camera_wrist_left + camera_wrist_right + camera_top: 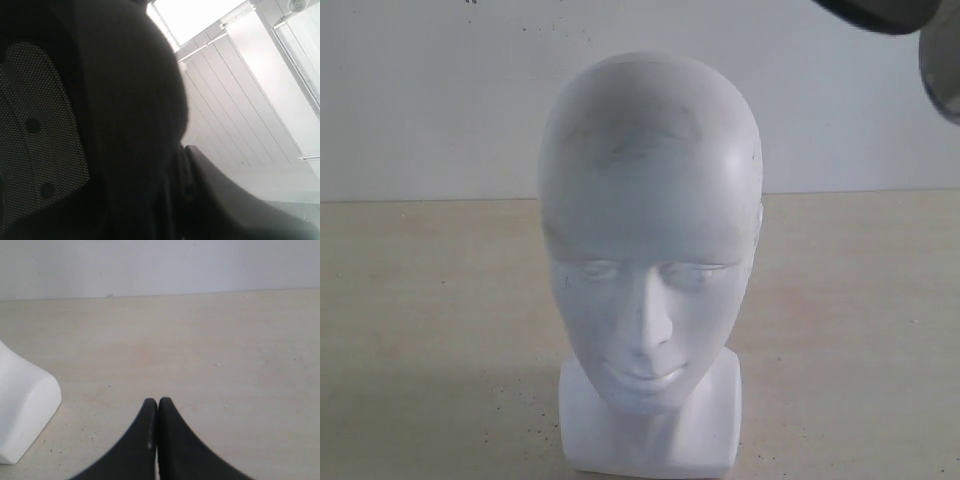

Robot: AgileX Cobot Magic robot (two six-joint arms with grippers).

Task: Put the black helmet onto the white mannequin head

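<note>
The white mannequin head (650,250) stands upright on its blocky neck base, facing the exterior camera at the middle of the table. The black helmet (882,12) shows only as a dark edge with a piece of tinted visor (944,62) in the upper right corner, above and apart from the head. In the left wrist view the helmet's dark shell and mesh lining (35,130) fill most of the frame, and my left gripper (182,170) is shut on its rim; one finger (220,195) shows. My right gripper (158,403) is shut and empty, held back out of the exterior view, with the neck base (22,415) ahead to its left.
The pale wooden table (860,330) runs back to a plain white wall (430,90). Behind the held helmet the left wrist view shows a white panelled ceiling (240,95).
</note>
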